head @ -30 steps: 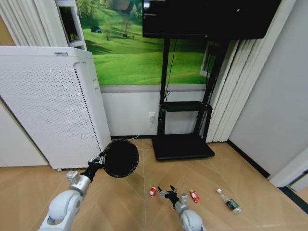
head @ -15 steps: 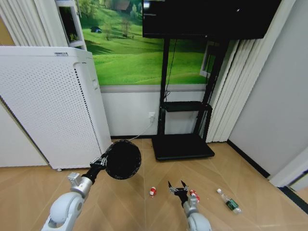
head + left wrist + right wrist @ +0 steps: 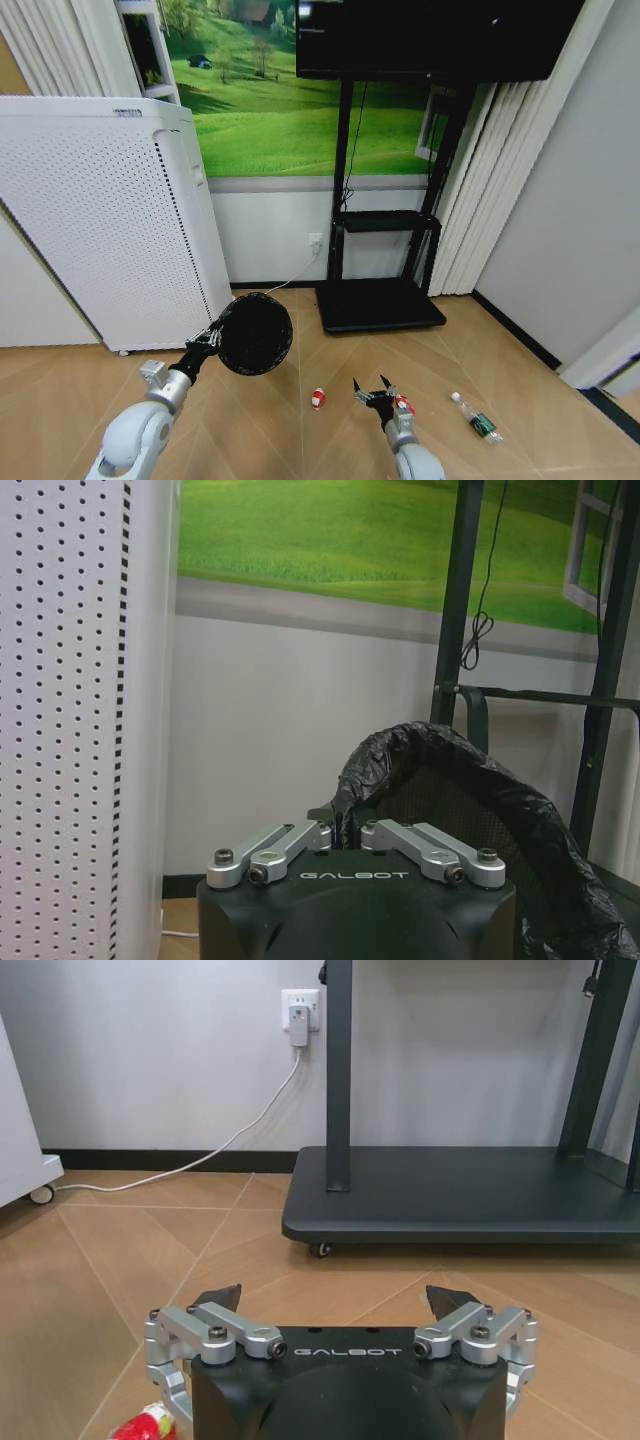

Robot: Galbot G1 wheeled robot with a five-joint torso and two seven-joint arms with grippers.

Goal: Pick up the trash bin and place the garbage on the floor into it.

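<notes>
left pincer (image 3: 342,832) clenched on round black bag-lined trash bin (image 3: 253,334), right pincer (image 3: 377,390) spread wide, seemingly over red-and-white garbage (image 3: 403,405)

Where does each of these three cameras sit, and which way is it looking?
Head view: high on the robot, facing down at the floor; both arms show.
Left wrist view: behind the left gripper, jaws shut on the trash bin.
Right wrist view: behind the right gripper, jaws open, low over floor.
Shared: the black TV stand; head and right wrist also share a red-and-white piece.
</notes>
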